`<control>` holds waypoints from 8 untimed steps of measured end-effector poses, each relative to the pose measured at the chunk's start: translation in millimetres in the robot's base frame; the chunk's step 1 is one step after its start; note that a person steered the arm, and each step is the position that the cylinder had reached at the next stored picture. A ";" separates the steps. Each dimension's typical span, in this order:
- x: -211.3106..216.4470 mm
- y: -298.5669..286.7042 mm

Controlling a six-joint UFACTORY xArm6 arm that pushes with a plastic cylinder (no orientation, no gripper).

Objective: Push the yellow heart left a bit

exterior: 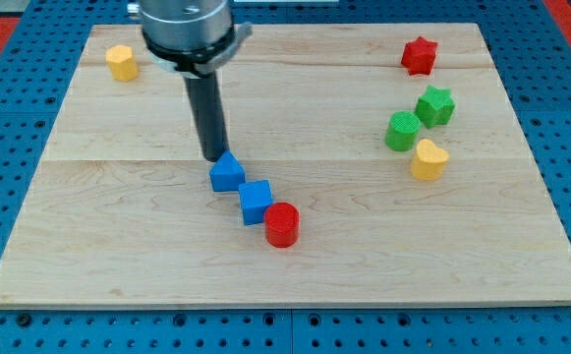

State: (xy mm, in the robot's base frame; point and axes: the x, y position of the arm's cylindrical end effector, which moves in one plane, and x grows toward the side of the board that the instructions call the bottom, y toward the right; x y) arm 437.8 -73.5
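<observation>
Yellow heart (428, 158) is the task object and the landmark for every position below; it lies on the tabletop (118, 246) toward the view's right, about mid-height.

1. Tabletop: a pale wooden board carrying all blocks. The stretch directly to the view's left of the heart is bare wood, so a short leftward push should, in my judgement, meet no obstacle.
2. Arm: well to the view's left of the heart. Its upper body is cut off by the view's top edge, so the mounting cannot be made out. No fingers are fitted (the arm ends in a plain rod), so no open or closed state applies.
3. My tip (214, 157): far left of the heart, at roughly its height, touching or just behind the blue triangular block (227, 172). The exact contact is hard to tell. To push leftward, the tip would need to start from the heart's right side, so it is not yet placed for the task.
4. Near neighbours: the green round block (401, 131) sits just above-left of the heart, touching or nearly so; the green star (434, 104) lies above; the red star (419, 55) is farther above.
5. Remote blocks: the blue cube (256, 202) and red cylinder (282, 224) lie far to the lower left, forming a diagonal chain with the blue triangular block. A second yellow block (121, 62) is at the far upper left; its shape is unclear.
</observation>
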 end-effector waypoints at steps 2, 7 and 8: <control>11.8 15.8; 26.5 119.3; 38.7 182.7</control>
State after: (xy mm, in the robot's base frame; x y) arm 476.5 109.2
